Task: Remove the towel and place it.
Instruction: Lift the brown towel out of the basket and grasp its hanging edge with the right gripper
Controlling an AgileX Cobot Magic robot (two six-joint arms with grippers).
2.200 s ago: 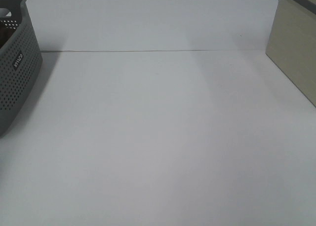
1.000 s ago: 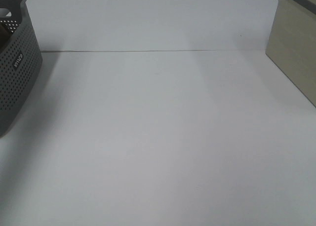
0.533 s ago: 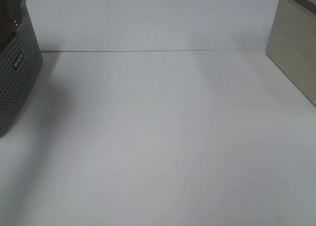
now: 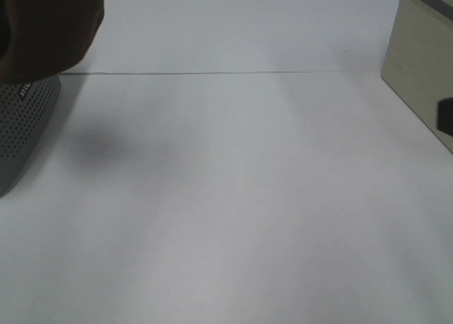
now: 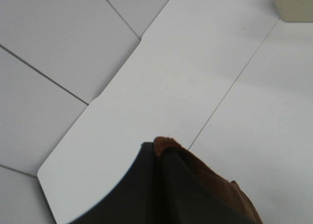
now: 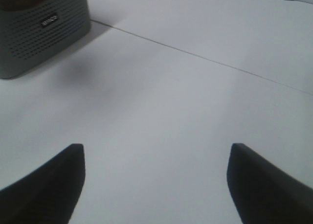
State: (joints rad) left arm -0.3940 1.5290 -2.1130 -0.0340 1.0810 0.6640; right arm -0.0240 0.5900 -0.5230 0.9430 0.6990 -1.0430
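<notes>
The towel point(image 4: 46, 27), a dark brown plush cloth, hangs at the top left of the exterior high view, lifted above the grey perforated basket point(image 4: 21, 126). In the left wrist view my left gripper point(image 5: 157, 150) is shut on a fold of the towel point(image 5: 215, 185), with brown cloth showing between and beside the black fingers point(image 5: 142, 190). My right gripper point(image 6: 156, 180) is open and empty over the bare white table, well away from the basket point(image 6: 44, 28). A dark part of the right arm point(image 4: 446, 115) shows at the right edge.
A beige box point(image 4: 425, 69) stands at the back right. A thin seam point(image 4: 226, 27) runs across the far part of the white table point(image 4: 233, 197). The towel's soft shadow point(image 4: 106, 143) falls on the table beside the basket.
The towel has risen out of the basket and now fills the top left corner. Its shadow has appeared on the table. A dark part of the right arm has entered at the right edge.
</notes>
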